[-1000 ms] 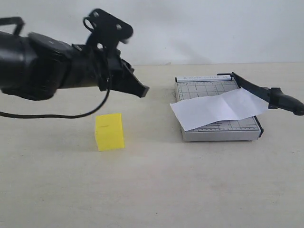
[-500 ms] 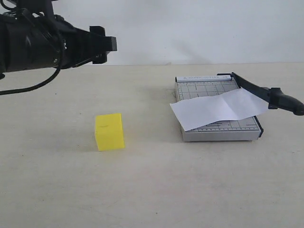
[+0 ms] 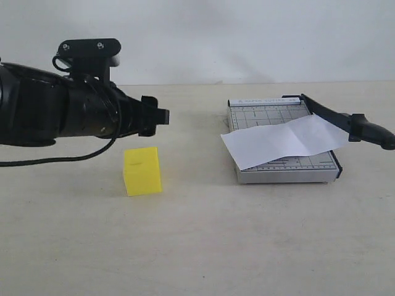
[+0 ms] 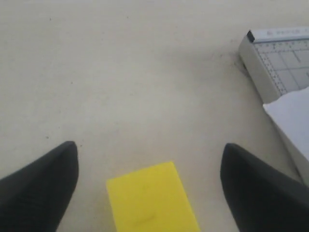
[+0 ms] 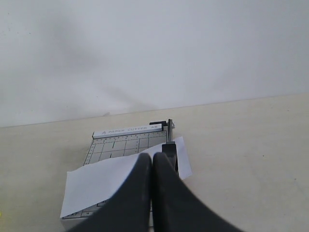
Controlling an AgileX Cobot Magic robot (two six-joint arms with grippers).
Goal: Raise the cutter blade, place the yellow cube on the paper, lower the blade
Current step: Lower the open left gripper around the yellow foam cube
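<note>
One yellow cube [image 3: 142,171], one paper [image 3: 284,143], one blade [image 3: 333,116], left tool [image 4: 148,147], right tool [image 5: 152,162]

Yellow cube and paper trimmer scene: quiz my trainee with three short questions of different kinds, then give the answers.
1. True or false: the yellow cube sits on the paper.
2. The left pincer is: A) open, B) shut on the cube, C) shut on the paper.
3. Short answer: what does the paper rest on?
Key: 1 false, it stands on the table, apart from the paper. 2 A. 3 the grey trimmer base.
</note>
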